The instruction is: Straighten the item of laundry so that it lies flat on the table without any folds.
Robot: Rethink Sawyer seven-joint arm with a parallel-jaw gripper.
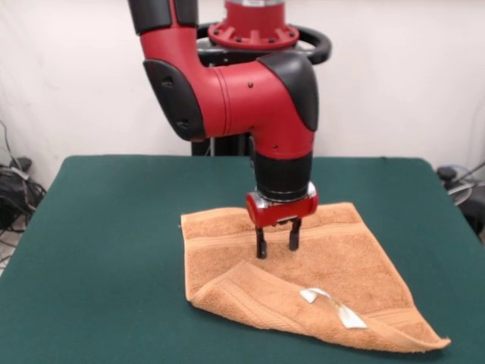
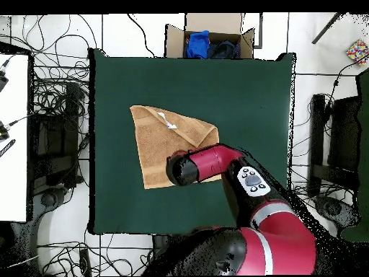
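You have the tool hanging straight down from the red and black arm, its two dark fingers parted with a clear gap between them and nothing held. The tips sit just at the towel's surface; whether they press into it or hover a hair above, you cannot tell from the front view.

The towel lies directly under the tool on the green counter. It spreads out from beneath the tool on all sides, more of it toward the camera in the front view than toward the arm's base. It is not flat: the edge nearest the front camera is folded back over the rest, forming a doubled flap in front of the tool (the woven band runs along that flap). A small white care tag shows on top of the folded part, in front of the tool and a little to its side, well clear of the fingers. One corner of the fold points out past the tag, away from the tool.

From overhead, the arm's wrist covers part of the towel, so the tool itself is hidden there. You see the tag on the side of the towel away from the robot's base. A cardboard box with dark and blue cloth sits beyond the counter's far edge.
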